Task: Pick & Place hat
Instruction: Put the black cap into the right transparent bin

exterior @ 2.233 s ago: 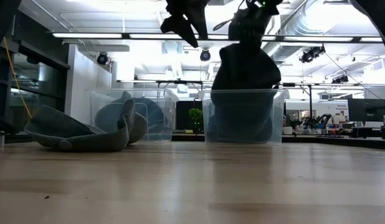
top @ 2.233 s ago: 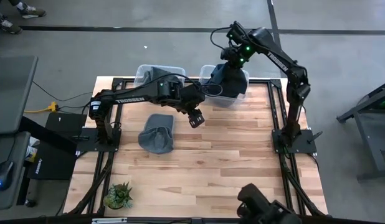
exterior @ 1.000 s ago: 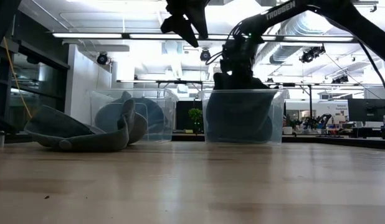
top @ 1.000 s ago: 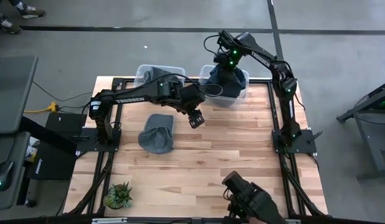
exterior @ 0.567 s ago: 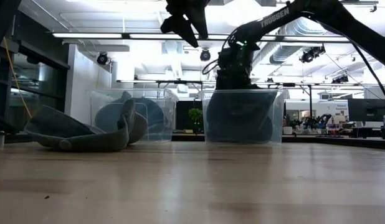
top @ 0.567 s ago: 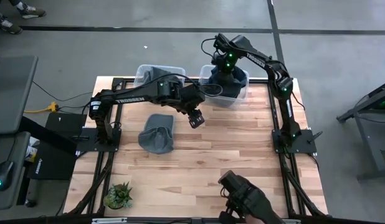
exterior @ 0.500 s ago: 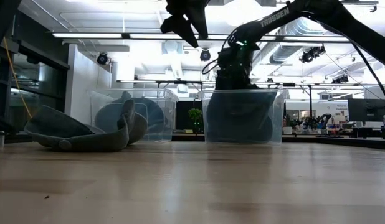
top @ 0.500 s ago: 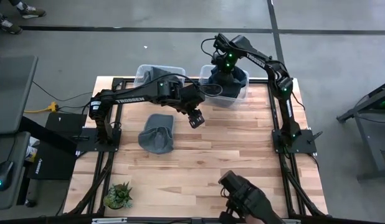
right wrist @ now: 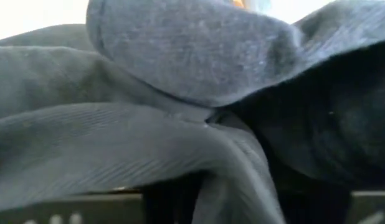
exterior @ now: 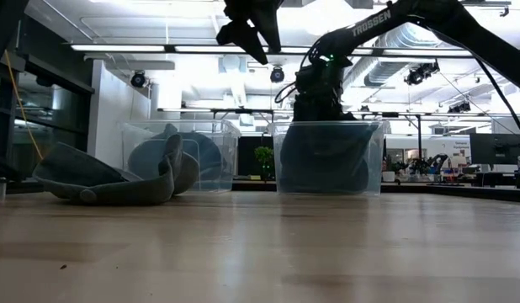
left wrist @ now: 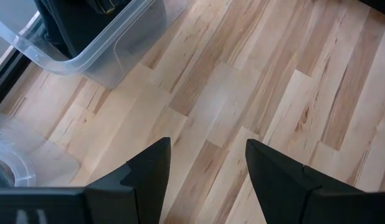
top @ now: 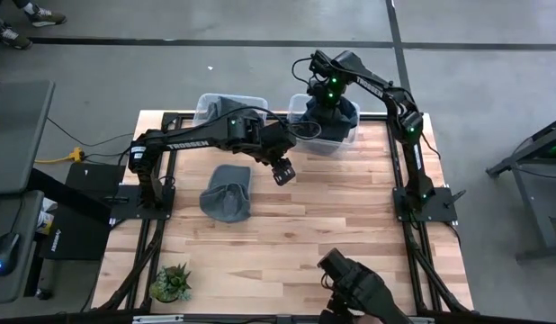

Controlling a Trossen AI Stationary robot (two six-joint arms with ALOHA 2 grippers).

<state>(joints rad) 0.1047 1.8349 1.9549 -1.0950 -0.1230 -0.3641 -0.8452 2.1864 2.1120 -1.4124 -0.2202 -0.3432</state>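
A grey hat (top: pixel 228 193) lies flat on the table left of centre, and the low view shows this hat (exterior: pixel 108 181) too. Another hat (top: pixel 226 110) sits in the left clear bin (exterior: pixel 172 160). My right gripper (top: pixel 327 97) reaches down into the right clear bin (top: pixel 343 137), opening to let go of a dark grey hat (right wrist: pixel 180 56) that fills its wrist view. In the low view that gripper (exterior: pixel 315 105) stands at the bin's rim (exterior: pixel 327 124). My left gripper (top: pixel 281 171) hovers open above bare wood (left wrist: pixel 208 168), between the hat on the table and the right bin. My right gripper is letting go of the dark grey hat, coming from above and pointing down into the right bin. The cloth bunches over the fingers and hides the place of contact. The hat rests inside the bin, below its rim.
A small potted plant (top: pixel 173 283) stands at the table's near left corner. A dark camera mount (top: pixel 359 288) sits at the near edge. Black frame rails (top: pixel 406 180) run along both sides. Bare wood lies at the table's centre and near right.
My right gripper has gone down into the right bin with the dark hat. The hat's top, which stood above the bin's rim a second ago, now sits inside the bin.
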